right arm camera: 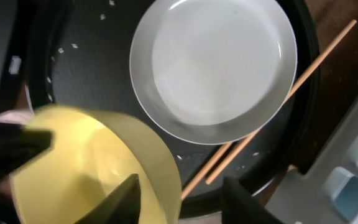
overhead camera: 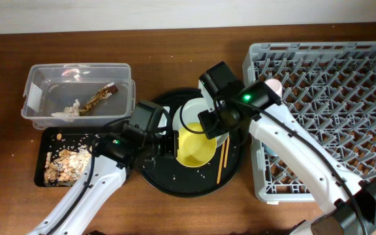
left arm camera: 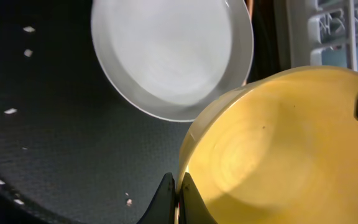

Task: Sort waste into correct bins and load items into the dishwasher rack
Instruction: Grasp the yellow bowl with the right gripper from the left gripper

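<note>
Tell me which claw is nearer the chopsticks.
Right. The right claw straddles the bowl rim on the side of the chopsticks. The left claw pinches the opposite rim, with the bowl between it and them.

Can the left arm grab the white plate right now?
Probably not yet. The left gripper is shut on the yellow bowl at its rim, so it is busy. The white plate itself lies bare on the round black tray, close by.

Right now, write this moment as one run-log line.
left gripper: shut on yellow bowl rim | right gripper: open, straddling bowl rim | plate: flat on round black tray
</note>
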Robot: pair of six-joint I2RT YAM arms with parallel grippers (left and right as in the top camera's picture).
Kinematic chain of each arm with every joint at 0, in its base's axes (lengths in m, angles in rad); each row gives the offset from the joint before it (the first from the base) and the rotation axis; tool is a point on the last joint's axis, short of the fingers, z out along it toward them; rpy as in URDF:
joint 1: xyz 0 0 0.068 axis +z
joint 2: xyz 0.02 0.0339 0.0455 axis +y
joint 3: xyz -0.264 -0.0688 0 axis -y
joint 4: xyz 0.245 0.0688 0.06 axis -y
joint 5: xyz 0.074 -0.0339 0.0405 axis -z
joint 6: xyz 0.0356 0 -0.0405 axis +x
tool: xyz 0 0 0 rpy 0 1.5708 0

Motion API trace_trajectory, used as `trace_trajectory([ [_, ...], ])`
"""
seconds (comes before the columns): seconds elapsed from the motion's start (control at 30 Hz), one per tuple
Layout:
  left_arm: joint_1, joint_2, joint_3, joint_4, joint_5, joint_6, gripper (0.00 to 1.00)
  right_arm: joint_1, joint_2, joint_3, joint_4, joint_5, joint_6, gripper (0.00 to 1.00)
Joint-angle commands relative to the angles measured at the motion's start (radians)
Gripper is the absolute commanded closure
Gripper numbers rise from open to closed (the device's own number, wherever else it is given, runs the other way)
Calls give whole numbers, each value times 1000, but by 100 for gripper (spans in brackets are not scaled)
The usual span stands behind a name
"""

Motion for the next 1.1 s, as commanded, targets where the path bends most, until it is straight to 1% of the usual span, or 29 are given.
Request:
trace_trajectory([
  [0.0, -4, -13, 40, -13, -82, -11, 100, 7, 18, -11, -11, 16, 6, 67],
  [0.1, -4, -13, 40, -16, -83, -11, 100, 7, 23, -11, -15, 16, 6, 74],
  [0.5, -4, -13, 40, -12, -89, -8, 100, 25, 26, -32, -31, -8, 7, 75],
  [0.77, -4, -13, 40, -13, -89, -8, 100, 26, 26, -64, -13, -8, 6, 80],
  [0.87, -4, -13, 40, -14, -89, -8, 100, 26, 26, -64, 15, -15, 7, 85],
  [0.93, -4, -13, 40, -16, -89, -8, 100, 26, 26, -64, 18, -15, 7, 91],
  [0.97, -4, -13, 40, -16, -89, -8, 100, 26, 26, -64, 17, -15, 7, 96],
  [1.07, -4, -13, 40, -16, -89, -8, 99, 26, 26, -64, 10, -15, 7, 96],
])
